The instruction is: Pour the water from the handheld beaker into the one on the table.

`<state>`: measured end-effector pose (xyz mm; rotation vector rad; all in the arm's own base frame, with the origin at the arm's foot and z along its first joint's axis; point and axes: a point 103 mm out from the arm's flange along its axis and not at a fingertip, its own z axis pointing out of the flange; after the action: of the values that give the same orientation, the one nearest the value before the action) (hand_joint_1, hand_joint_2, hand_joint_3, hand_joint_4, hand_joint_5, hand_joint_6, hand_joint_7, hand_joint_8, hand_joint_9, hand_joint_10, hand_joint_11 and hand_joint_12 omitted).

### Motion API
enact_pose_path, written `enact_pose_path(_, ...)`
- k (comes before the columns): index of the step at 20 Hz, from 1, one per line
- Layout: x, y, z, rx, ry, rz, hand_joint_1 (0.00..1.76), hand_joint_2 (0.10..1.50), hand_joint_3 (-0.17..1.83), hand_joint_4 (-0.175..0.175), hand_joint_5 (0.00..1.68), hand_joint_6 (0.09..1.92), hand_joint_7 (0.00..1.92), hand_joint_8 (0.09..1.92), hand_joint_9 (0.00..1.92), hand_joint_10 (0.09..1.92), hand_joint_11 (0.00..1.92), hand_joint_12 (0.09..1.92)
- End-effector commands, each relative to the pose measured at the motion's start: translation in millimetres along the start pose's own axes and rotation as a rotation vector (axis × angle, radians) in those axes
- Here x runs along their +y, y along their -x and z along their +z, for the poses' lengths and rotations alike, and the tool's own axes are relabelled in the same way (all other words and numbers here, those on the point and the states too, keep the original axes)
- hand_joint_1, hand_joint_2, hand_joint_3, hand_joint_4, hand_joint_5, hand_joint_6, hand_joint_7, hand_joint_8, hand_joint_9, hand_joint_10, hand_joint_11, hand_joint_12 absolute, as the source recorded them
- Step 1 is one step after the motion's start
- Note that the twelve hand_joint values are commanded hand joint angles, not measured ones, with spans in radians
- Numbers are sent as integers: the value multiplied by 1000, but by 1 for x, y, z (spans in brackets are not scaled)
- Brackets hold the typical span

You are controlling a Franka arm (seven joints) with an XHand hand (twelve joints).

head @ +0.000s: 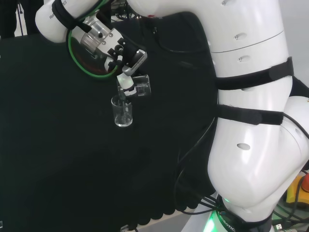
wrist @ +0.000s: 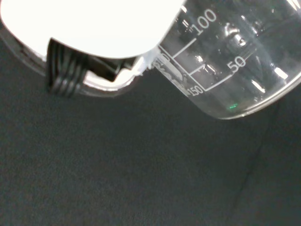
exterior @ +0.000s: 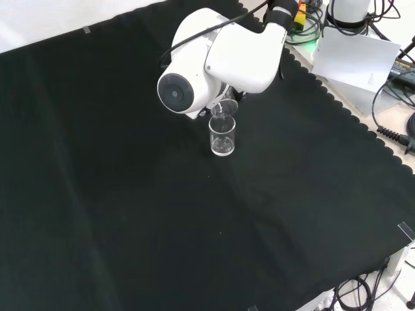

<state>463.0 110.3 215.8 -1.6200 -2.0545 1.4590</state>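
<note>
Head view: we see the hand (head: 123, 58) with fingers curled round a clear beaker (head: 139, 85), tipped over on its side, mouth facing 9 o'clock. Just below it, at about 7 o'clock from the held one, a second clear beaker (head: 122, 112) stands upright on the black cloth (head: 58, 159). The tipped rim sits right over the standing beaker's mouth; whether they touch, we cannot tell.

Front view: standing beaker (exterior: 222, 136) just under the big white arm link (exterior: 214, 58), at its 6 o'clock, near the cloth's upper middle.

Wrist view: held beaker (wrist: 235, 61) close up, tilted, graduation marks visible, part of the hand (wrist: 89, 28) beside it. Water level we cannot tell.
</note>
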Motion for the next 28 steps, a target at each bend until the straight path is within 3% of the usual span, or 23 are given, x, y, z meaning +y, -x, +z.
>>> enact_pose_path(1, 0, 1, 0, 1, -7, 2, 1307, 616, 790, -175, 1173, 876, 1230, 855, 1552, 769, 1286, 763)
enact_pose_path(17, -1, 3, -2, 4, 6, 2, 1307, 615, 792, -175, 1172, 878, 1230, 858, 1552, 771, 1286, 764)
enact_pose_path(18, -2, 1, -4, -23, 4, 23, 1307, 615, 793, -175, 1172, 878, 1230, 858, 1551, 771, 1286, 764)
enact_pose_path(22, 2, -35, -19, -86, 9, 66, 1307, 615, 793, -175, 1172, 878, 1229, 858, 1550, 771, 1285, 764)
enact_pose_path(28, -3, -70, -39, -102, 109, 23, 1307, 616, 791, -175, 1172, 878, 1229, 858, 1547, 770, 1279, 761)
